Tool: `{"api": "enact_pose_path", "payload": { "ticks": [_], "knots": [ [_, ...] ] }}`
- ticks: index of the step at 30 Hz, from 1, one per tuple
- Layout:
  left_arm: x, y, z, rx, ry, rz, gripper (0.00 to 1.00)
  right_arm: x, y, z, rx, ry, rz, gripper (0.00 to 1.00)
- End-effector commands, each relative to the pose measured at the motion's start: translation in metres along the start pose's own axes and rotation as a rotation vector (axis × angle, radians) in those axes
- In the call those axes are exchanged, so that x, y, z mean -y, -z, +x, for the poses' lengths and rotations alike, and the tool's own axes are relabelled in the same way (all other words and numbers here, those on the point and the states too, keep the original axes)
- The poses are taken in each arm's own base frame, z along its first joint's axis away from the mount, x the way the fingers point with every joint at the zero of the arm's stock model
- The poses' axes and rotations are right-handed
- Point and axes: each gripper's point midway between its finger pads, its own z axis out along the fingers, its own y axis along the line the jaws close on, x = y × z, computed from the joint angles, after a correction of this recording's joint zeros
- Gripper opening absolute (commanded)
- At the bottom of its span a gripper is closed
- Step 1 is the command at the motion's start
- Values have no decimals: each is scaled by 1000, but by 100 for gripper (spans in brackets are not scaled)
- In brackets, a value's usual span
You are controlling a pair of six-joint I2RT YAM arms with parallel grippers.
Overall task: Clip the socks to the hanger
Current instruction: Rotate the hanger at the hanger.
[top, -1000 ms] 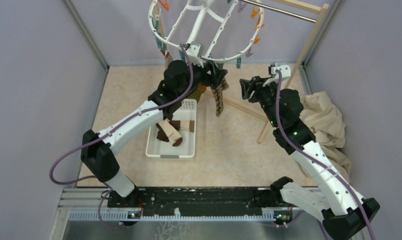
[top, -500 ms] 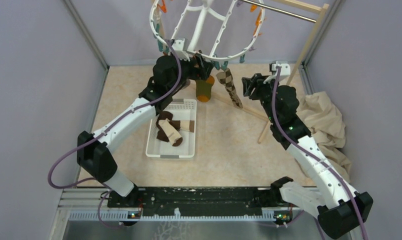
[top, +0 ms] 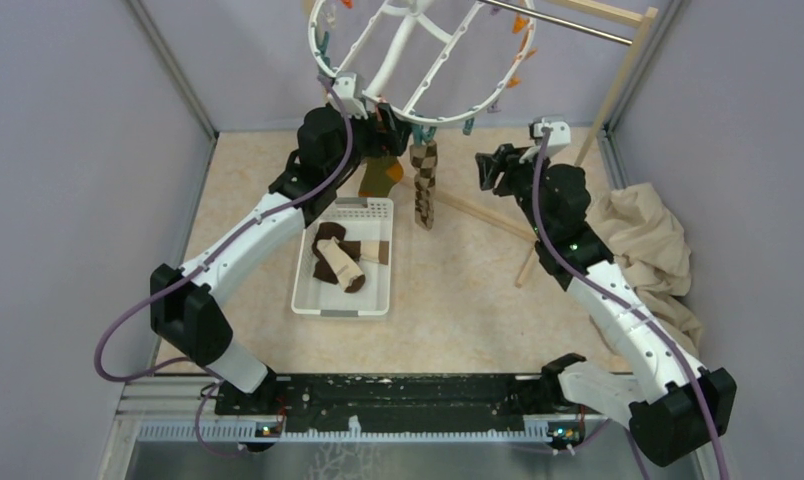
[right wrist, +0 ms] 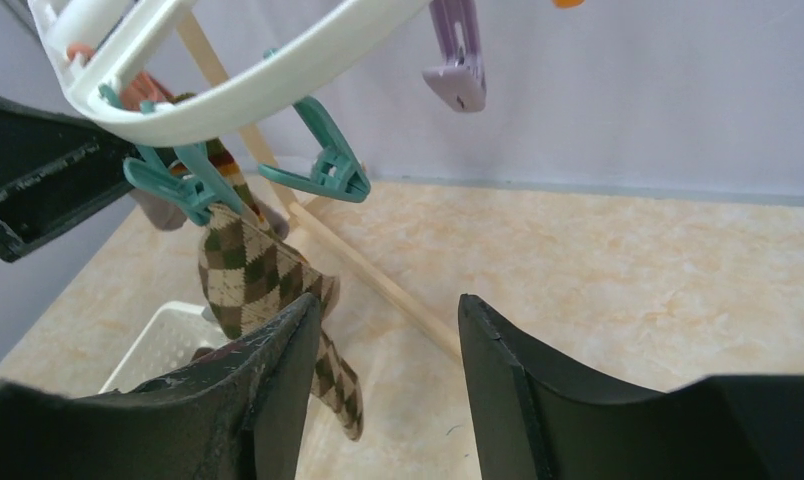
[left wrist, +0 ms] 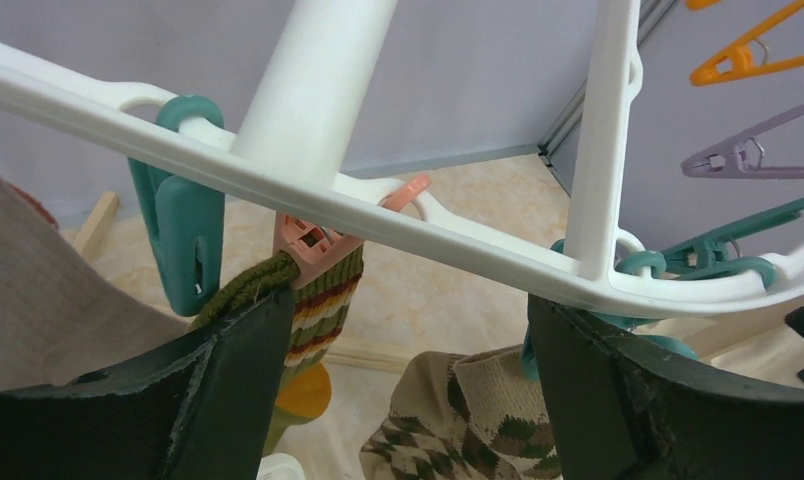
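The white hanger (top: pixel 410 58) hangs at the back, tilted. A green-orange striped sock (top: pixel 379 178) dangles from an orange peg (left wrist: pixel 316 240) on its rim (left wrist: pixel 458 238). Beside it a brown-cream argyle sock (top: pixel 424 184) hangs from a teal peg (right wrist: pixel 176 183). My left gripper (top: pixel 382 122) sits just under the rim, open, with its left finger (left wrist: pixel 228 380) beside the striped sock (left wrist: pixel 318 305) and nothing between the jaws. My right gripper (top: pixel 492 168) stands open to the right of the argyle sock (right wrist: pixel 246 268), apart from it and empty.
A white tray (top: pixel 308 290) on the floor holds several dark brown and cream socks (top: pixel 340 258). A beige cloth (top: pixel 646 250) lies at the right wall. The wooden rack's metal bar (top: pixel 563 22) and slanted legs (top: pixel 478 212) stand behind and under the right gripper.
My left gripper has opened and drawn back left along the hanger's rim. The hanger has swung slightly right, the striped sock now hangs free, and the argyle sock has swung.
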Motion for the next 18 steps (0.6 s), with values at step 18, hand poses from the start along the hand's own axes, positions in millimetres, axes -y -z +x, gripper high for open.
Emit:
{"api": "enact_pose_path", "payload": {
  "ticks": [18],
  "knots": [
    [0,12,-32,44,2,0,94,-58,-8,-18,132,377,-399,64]
  ]
}}
